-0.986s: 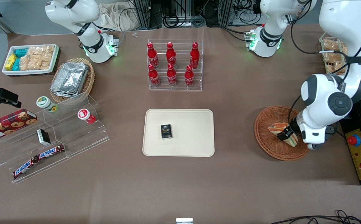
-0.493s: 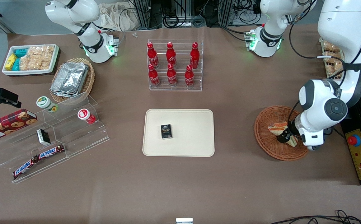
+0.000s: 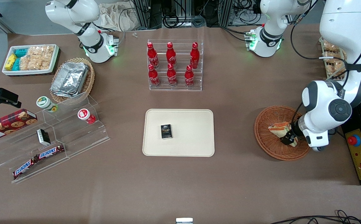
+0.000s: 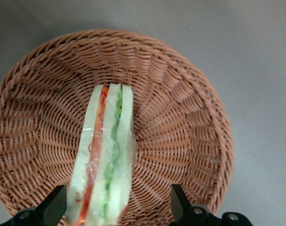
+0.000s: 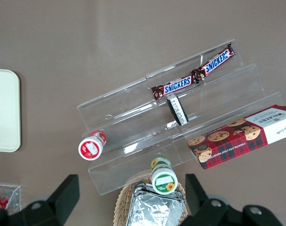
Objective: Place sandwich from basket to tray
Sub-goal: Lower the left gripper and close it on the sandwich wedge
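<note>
Front view showed the working arm bent low over a round reddish-brown wicker basket (image 3: pixel 280 133) at its own end of the table, with the gripper (image 3: pixel 289 139) down inside the basket at the sandwich (image 3: pixel 279 128). Left wrist view looked straight down into the basket (image 4: pixel 180 117): the wedge stood on edge, its pale bread slices and orange-red and green filling running lengthwise, and the two dark fingers (image 4: pixel 53 207) were spread wide, one on each side of its nearer end. One finger sat close to the bread and the other stood well clear, so nothing was gripped yet. The fingers seemed lined up across the bread faces so that closing would press the layers together rather than split them. The cream-beige tray (image 3: pixel 196 146) lay flat near the middle of the table, well apart from the basket, with a small dark box (image 3: pixel 166 131) resting on it and bare tray surface around that box. The sandwich had not left the basket, so the grasp appeared to be the step in hand.
</note>
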Motion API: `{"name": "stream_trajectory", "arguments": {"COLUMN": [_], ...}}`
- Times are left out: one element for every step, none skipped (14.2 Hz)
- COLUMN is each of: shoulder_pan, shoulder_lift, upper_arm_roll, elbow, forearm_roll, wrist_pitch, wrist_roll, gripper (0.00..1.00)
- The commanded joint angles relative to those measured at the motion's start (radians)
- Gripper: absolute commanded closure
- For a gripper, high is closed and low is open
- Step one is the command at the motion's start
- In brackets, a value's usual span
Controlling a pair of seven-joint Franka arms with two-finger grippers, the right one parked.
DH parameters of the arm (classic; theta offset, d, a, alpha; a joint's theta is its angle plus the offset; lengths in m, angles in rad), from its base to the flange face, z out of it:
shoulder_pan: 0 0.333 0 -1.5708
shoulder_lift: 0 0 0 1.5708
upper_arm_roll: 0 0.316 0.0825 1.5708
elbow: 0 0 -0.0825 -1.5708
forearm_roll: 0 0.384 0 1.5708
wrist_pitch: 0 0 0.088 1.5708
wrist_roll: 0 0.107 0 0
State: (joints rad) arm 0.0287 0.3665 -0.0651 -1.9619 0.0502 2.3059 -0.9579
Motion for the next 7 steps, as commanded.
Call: {"name": "stream_trajectory", "arguments": {"shoulder_pan": [-0.006,-0.006,-0.006,-0.006,-0.006,-0.006,-0.006], "shoulder_lift": [-0.004,-0.004,0.0,0.006,0.012,0.023,0.034], "upper_arm_roll": [0.002,0.002,0.002,0.002,0.002,0.002,0.002], "elbow": [0.015,0.011,0.005,-0.008,-0.024,-0.029,-0.029], "forearm_roll": [0.037,0.062,0.079,0.097,0.114,0.125,0.126], "wrist_pitch": [-0.026,-0.028,-0.028,-0.026,-0.02,-0.016,-0.004], "wrist_roll": [-0.033,-0.047,-0.073,-0.094,-0.105,-0.107,-0.113], "gripper": [0.0,0.0,0.0,0.0,0.0,0.0,0.0]}}
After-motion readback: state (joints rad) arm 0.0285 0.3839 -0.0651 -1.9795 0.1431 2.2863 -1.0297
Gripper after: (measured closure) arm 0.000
